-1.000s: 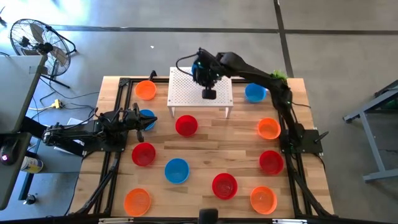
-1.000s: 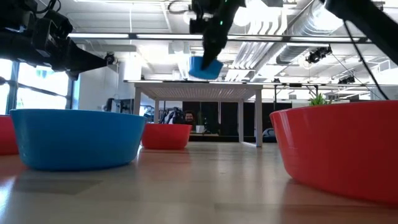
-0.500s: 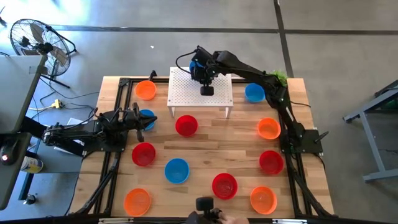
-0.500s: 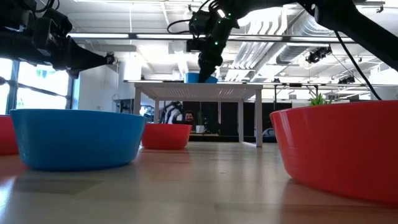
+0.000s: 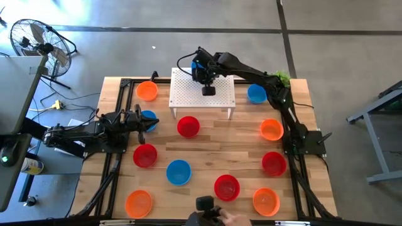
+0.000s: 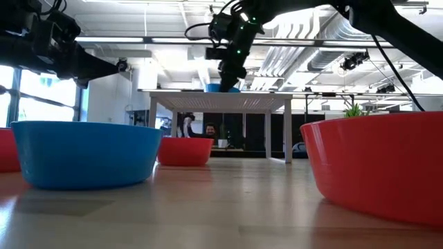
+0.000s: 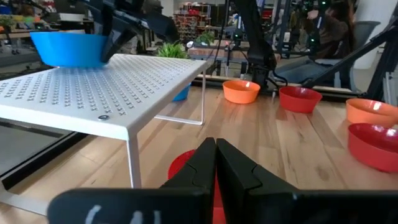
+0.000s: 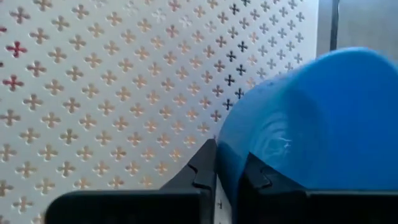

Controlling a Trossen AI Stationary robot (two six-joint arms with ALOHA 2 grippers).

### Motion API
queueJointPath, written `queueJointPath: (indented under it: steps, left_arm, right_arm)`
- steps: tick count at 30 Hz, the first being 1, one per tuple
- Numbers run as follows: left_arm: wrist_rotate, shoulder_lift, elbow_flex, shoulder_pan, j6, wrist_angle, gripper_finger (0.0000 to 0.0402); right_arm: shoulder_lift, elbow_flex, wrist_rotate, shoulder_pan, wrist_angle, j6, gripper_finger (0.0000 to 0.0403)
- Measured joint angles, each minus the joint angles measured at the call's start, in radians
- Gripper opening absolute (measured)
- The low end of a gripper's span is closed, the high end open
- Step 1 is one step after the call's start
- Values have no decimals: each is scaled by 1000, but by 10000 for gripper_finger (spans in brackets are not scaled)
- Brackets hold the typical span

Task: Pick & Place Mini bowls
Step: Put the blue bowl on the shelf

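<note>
On the light wooden slatted desk (image 5: 207,141): task at an early stage, by the look of it.

- White perforated metal stand (image 5: 188,94), at the desk's far middle. Apparently the drop-off place. Carries one bowl only, at the middle of its far edge.
- Right arm, reached across to that edge. Right claw (image 8: 227,168) narrow, fingers set close on either side of the wall of the glossy blue plastic mini bowl (image 7: 67,48), gripping it at the rim. Bowl already resting upright on the stand top. Release not yet done.
- Left arm, waiting low over the desk's left side. Left claw (image 7: 216,142) fully closed, fingers together, holding nothing.
- Eleven more small round plastic bowls spread across the desk, all apart from one another, none stacked:
  - red, four: just before the stand (image 5: 188,127), left of middle (image 5: 145,155), near middle (image 5: 227,187), right side (image 5: 274,163).
  - orange, four: far left (image 5: 147,90), near left (image 5: 139,203), near right (image 5: 266,200), right side (image 5: 271,130).
  - blue, three: beside the left claw's tip (image 5: 149,119), near middle (image 5: 178,172), far right next to the stand (image 5: 257,93).
- Small green plant (image 5: 281,76), at the far right corner. Not part of the job.

Progress, as a judgement: one of twelve bowls placed or nearly so; eleven to go, if all are meant for the stand.

Brands, labels, writing: none legible anywhere on bowls, stand, arms or desk.
</note>
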Motion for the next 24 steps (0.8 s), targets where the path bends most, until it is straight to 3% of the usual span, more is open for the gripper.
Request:
queueJointPath:
  steps: [8,13,15,20,24]
  left_arm:
    - [8,0,0,0,0,-2,10]
    - [8,0,0,0,0,-3,10]
    - [8,0,1,0,0,-4,10]
    - [8,0,1,0,3,-7,10]
    - [8,0,1,0,5,-7,10]
  right_arm:
    - [0,0,1,1,1,12,73]
    - [-35,0,5,24,-20,18,81]
    - [-72,1,-7,42,-33,56,73]
    - [-134,3,-172,77,-51,101,25]
    - [-143,2,-198,100,-18,102,4]
